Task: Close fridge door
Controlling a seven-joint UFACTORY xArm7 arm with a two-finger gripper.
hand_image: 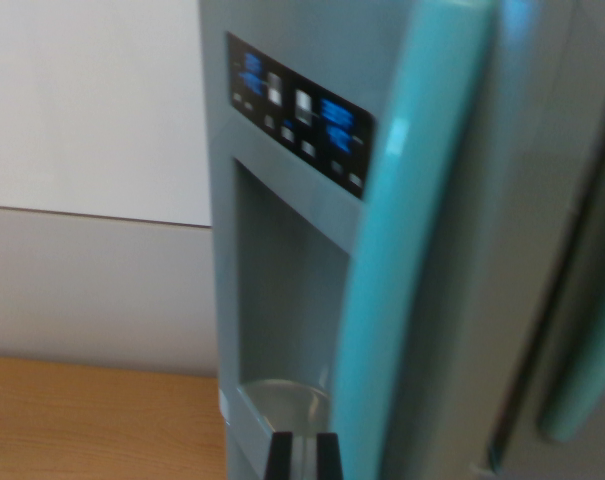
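Only the dark tips of the gripper (302, 455) show at the bottom edge of the wrist view, two black fingers standing close together with a thin slit of grey between them and nothing held in it; whether they are fully closed cannot be told from so little of them. Directly above and around those tips stands the fridge door (282, 120), a grey toy-like panel that fills the middle of the picture and looks blurred. Just beyond the fingertips lies the dispenser recess (282, 290), a tall shallow alcove with a rounded silvery tray at its foot. Higher up sits a black control panel (300, 112) with blue and white markings, slanting down toward the wrist view's right. Just to the right of the gripper rises a long teal handle (402, 250), and a second teal handle (592, 370) shows further right, past a dark vertical seam. To the left of the gripper lie a wooden surface (92, 420) and a pale wall (92, 200).
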